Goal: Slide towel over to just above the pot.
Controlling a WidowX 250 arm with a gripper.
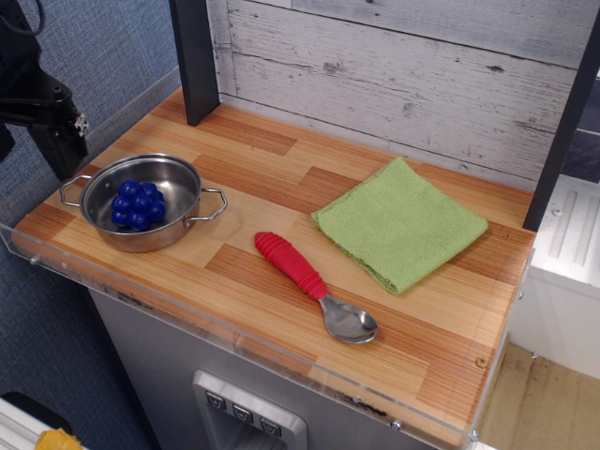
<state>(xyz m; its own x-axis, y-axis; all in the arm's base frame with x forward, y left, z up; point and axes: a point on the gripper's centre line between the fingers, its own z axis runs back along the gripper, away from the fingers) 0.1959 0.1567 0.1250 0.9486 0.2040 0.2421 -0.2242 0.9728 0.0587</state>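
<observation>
The light green folded towel (401, 225) lies flat on the right part of the wooden tabletop (272, 169), turned like a diamond. The small shiny steel pot (141, 239) with two wire loop handles stands at the left and holds blue berry-like balls (139, 206). My black gripper (58, 150) hangs at the far left edge of the view, just left of and behind the pot and far from the towel. Its fingers are dark and partly cut off, but they are open.
A spoon (314, 284) with a red ribbed handle lies between pot and towel, towards the front. A black post (195, 56) stands at the back left and another (562, 141) at the right. A plank wall runs behind. A clear plastic lip (281, 347) edges the front.
</observation>
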